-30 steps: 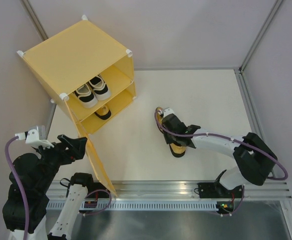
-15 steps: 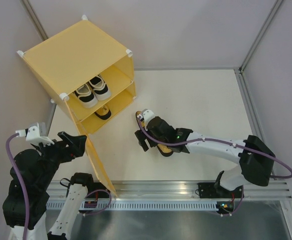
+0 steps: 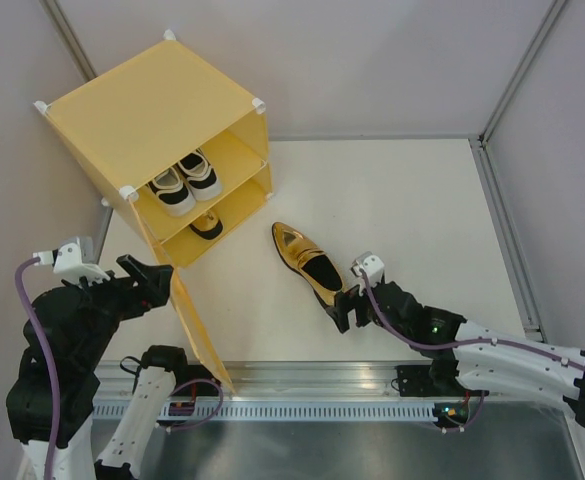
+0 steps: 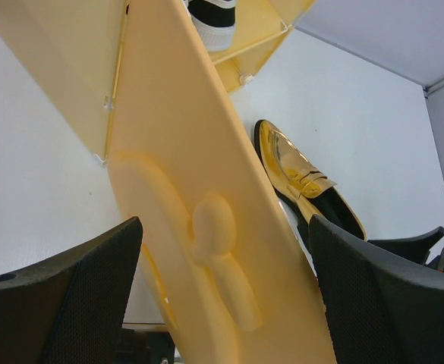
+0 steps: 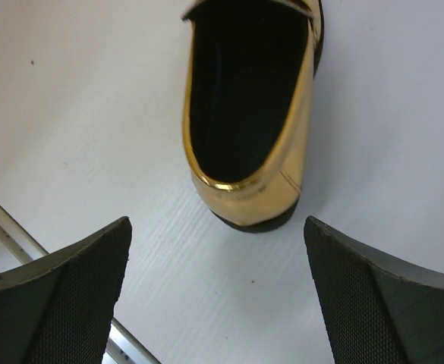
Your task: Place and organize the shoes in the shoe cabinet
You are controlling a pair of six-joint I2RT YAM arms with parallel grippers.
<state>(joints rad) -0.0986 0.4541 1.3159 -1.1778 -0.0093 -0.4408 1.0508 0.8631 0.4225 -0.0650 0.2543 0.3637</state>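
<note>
Four shoes were on our list. Two white-and-black sneakers [image 3: 184, 180] sat side by side on the upper shelf of the yellow shoe cabinet [image 3: 142, 110]. One gold slip-on [image 3: 208, 225] lay in the lower compartment beneath them. The second gold slip-on [image 3: 307, 262] lay outside on the white table [image 3: 412, 200], upright on its sole, near the cabinet's open front, with its pointed toe toward the cabinet and its heel toward the arms. The door [image 3: 200, 335] hung open at the cabinet's near corner. The left end effector [image 3: 150, 282] was spread wide with the door in front of its fingers; we could not tell whether either pad touched it. The right end effector [image 3: 348, 310] sat just behind the loose shoe's heel, fingers apart and grasping nothing, with bare table showing on both sides in the wrist view. We judged the slip-on light and fairly stiff, and its glossy upper likely slippery under the pads. The narrow toe looked a poor hold. We favoured the heel end, either pinching across the two side walls or putting one finger inside the black lining against the back wall.
</note>
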